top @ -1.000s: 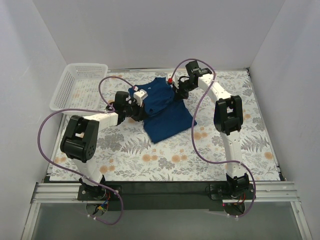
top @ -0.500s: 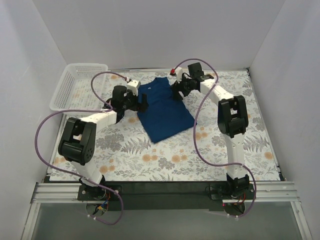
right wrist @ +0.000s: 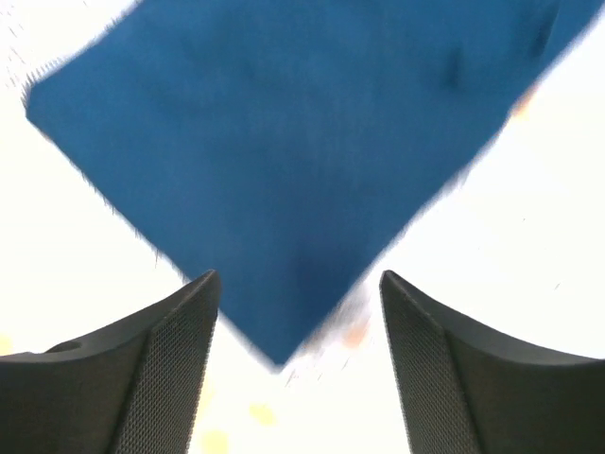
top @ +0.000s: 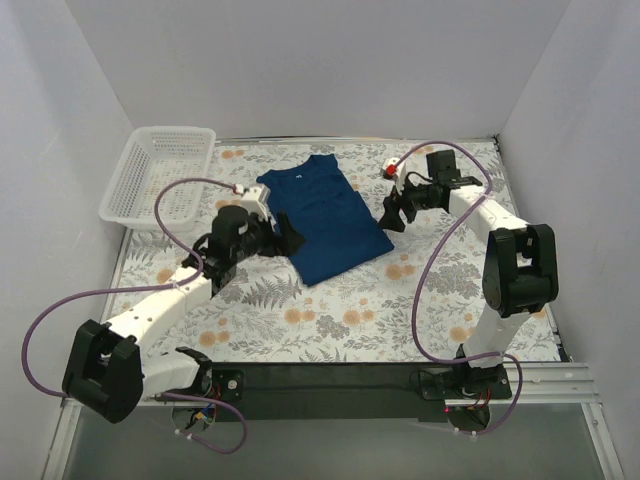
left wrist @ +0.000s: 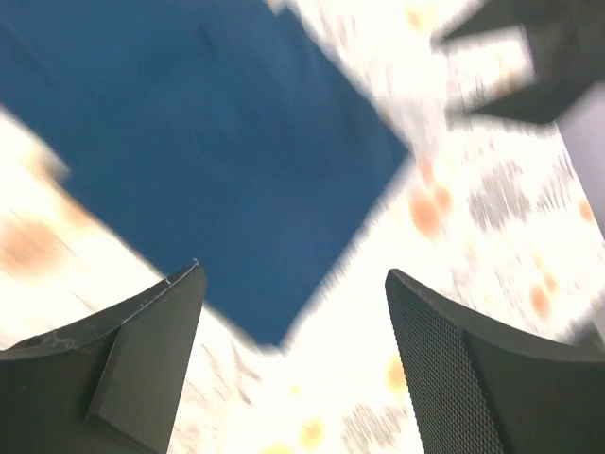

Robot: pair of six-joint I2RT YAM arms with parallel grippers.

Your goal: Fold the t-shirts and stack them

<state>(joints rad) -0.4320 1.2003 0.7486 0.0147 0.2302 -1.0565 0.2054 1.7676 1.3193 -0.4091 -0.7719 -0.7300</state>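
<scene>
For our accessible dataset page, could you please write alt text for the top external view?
A folded navy t-shirt lies on the floral tablecloth, flanked by the open left gripper and open right gripper. A white plastic basket sits at the far left corner.

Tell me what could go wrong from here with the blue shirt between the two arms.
1. The blue t-shirt lies skewed on the floral tablecloth, one corner toward the bases, so the next fold may come out crooked.
2. The left pincer hangs open well above the shirt and could snag it if lowered, undoing the fold.
3. Both wrist views are blurred, so the right pincer, also open, might grip at a misjudged spot.
</scene>
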